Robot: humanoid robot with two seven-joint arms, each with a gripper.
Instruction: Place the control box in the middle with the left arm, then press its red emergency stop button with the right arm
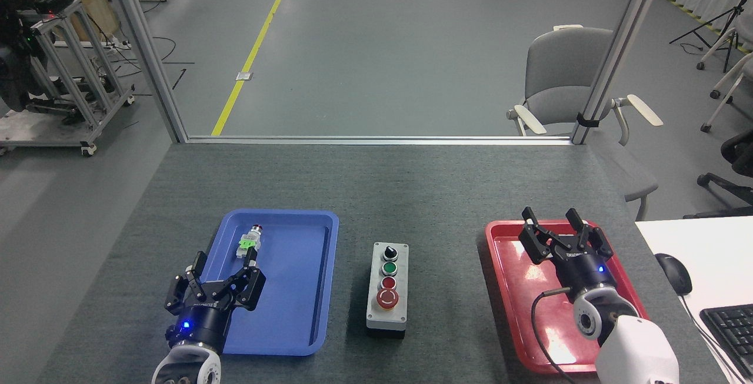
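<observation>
Your long light-grey control box (386, 287) sits mid-surface; both clawed end effectors, left (215, 284) and right (559, 232), hang open, empty. Judge pressing done.

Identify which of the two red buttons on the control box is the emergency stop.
The red emergency stop button, nearest the robot on the control box: the larger one. The smaller red button is plain.

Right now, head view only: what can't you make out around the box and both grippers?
- Red emergency stop button: pressed or latched state, too small to tell.
- Red tray: the right arm's gripper and wrist cover its middle, hiding whatever lies there.
- Control box: far side wall faces away; only top and dark base edge show.
- Left arm's gripper: covers the blue tray's near-left corner.
</observation>
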